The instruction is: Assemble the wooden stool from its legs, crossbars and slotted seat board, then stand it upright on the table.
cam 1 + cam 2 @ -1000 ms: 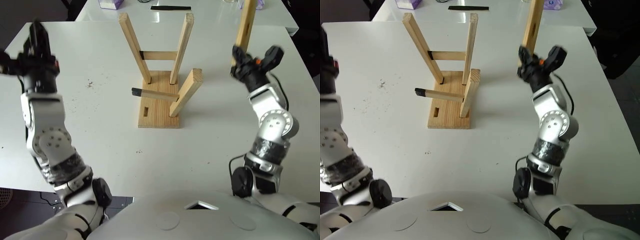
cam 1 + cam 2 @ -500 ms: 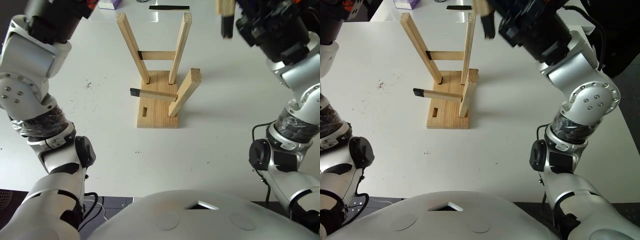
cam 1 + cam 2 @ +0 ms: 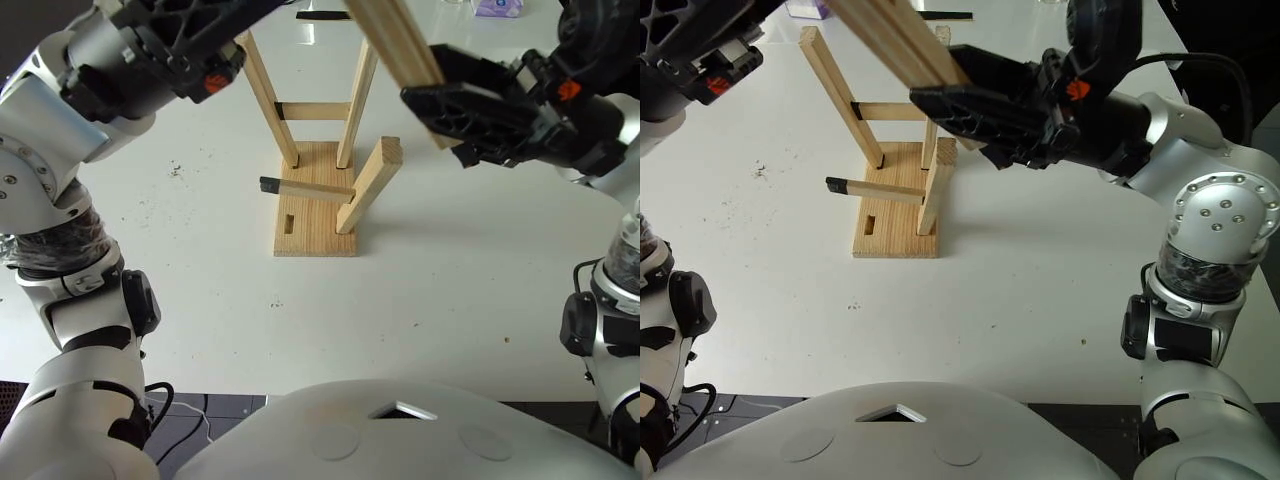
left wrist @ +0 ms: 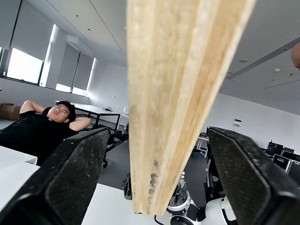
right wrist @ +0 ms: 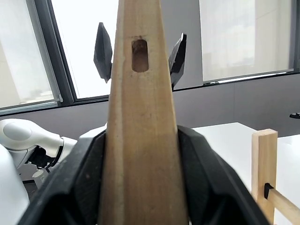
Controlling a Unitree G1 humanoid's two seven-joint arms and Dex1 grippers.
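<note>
The slotted seat board lies flat on the white table. Two legs stand in it, joined by a crossbar. A third leg leans in its slot, carrying a black-tipped crossbar. High above the table, my right gripper is shut on a loose wooden leg with a mortise hole. My left gripper is open, its fingers standing either side of that leg's far end without touching it.
A second table behind carries a black strip and a purple box. Dark crumbs dot the table left of the stool. Bare tabletop lies in front of and beside the board.
Both arms rose in front of the head camera. The right gripper swung the leg from upright at the right to slanting overhead, and the left gripper came around its far end.
</note>
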